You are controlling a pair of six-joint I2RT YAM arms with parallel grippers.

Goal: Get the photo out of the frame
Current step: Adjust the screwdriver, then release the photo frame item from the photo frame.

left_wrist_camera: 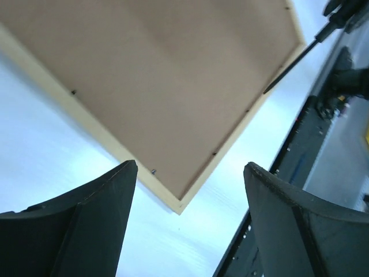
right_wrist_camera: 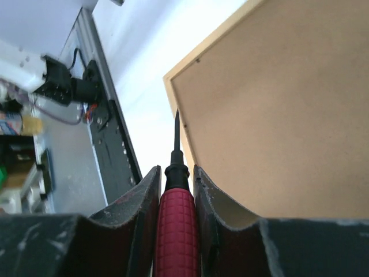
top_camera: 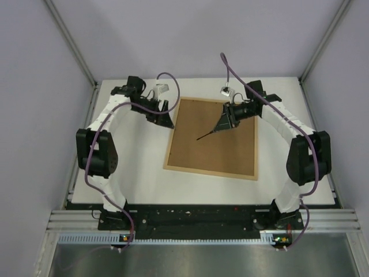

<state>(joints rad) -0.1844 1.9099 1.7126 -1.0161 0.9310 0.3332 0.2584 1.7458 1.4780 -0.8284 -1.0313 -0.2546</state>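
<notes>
The frame (top_camera: 210, 172) lies face down in the middle of the counter (top_camera: 144, 184), its pale rim holding the brown backing board (top_camera: 225, 156). The left fingers (left_wrist_camera: 81, 231) stand spread and empty just off the frame's left edge. The right fingers (right_wrist_camera: 124, 231) clench a red-handled screwdriver (right_wrist_camera: 176, 231) above the board's 1 o'clock area, its tip pointing toward 8 o'clock.
</notes>
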